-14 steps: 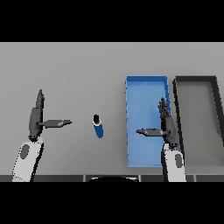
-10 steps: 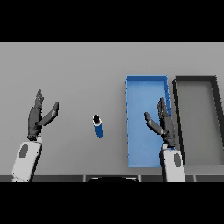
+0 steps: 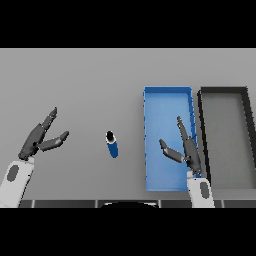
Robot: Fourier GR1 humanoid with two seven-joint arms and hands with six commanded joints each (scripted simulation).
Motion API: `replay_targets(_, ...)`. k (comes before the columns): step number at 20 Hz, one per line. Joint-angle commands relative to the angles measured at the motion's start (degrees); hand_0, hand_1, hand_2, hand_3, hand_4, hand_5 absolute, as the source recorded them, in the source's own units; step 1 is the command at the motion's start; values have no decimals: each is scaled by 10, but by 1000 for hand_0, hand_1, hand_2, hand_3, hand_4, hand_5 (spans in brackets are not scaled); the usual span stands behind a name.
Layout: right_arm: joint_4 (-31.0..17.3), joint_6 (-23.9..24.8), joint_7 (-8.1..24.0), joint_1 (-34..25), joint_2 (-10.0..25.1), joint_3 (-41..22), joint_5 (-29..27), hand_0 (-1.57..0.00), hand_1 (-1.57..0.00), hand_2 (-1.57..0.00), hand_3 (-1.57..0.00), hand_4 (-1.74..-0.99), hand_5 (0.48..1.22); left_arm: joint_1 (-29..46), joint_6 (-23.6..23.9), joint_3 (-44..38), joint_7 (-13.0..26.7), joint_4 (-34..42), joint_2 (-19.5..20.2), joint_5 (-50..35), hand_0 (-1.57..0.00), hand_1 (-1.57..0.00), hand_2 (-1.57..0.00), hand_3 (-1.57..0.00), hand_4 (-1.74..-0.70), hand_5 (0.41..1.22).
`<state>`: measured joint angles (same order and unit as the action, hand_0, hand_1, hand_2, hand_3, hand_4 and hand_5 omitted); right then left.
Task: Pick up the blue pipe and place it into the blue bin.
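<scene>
The blue pipe [image 3: 112,145] lay on the grey table [image 3: 90,85], a short tube with its dark open end pointing away from the robot and its blue body running back toward the lower edge. Nothing touched it. It sat roughly midway between the two hands, left of the blue bin [image 3: 168,95] and apart from it.

The blue bin stood to the right of the pipe, a long open tray with its length running away from the robot. Just beside it on the right stood a dark bin [image 3: 223,93] of similar shape; whether the two bins touched along their sides was hard to tell from this view.

The left hand [image 3: 39,140] showed at the left of the table, well apart from the pipe. Its fingers were straight and spread, pointing up and to the right, with the thumb held apart below them, and it held nothing.

The right hand [image 3: 185,150] showed over the near right part of the blue bin, its arm coming up from the lower edge. Its fingers were straight and pointed away from the robot, the thumb stuck out to the left, and it also held nothing.
</scene>
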<state>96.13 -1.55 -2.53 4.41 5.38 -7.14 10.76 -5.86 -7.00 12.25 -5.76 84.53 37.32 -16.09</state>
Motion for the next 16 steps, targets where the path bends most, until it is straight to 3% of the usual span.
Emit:
replay_targets(1,3,5,10,-1,-1,0,3,1,1,1,1,-1186,601,6,-14,-3,-10,1,7,-8,1,1,1,1,-1085,604)
replay_targets(2,1,6,17,-6,1,2,5,1,1,1,1,-1185,597,7,-25,2,-18,9,9,-10,1,1,1,1,-1086,605)
replay_targets(6,6,-10,-13,4,9,0,-4,1,1,1,1,-1198,607,22,-79,38,-20,53,18,-17,1,1,1,1,-1102,554)
replay_targets(8,7,-8,-3,2,4,-5,0,1,1,1,1,-1205,611,32,-92,62,-5,74,12,-12,1,1,1,1,-1124,514)
replay_targets(16,14,-1,12,0,-4,-11,8,1,1,1,1,-1223,620,22,-66,141,1,80,-65,74,1,1,1,1,-1186,464)
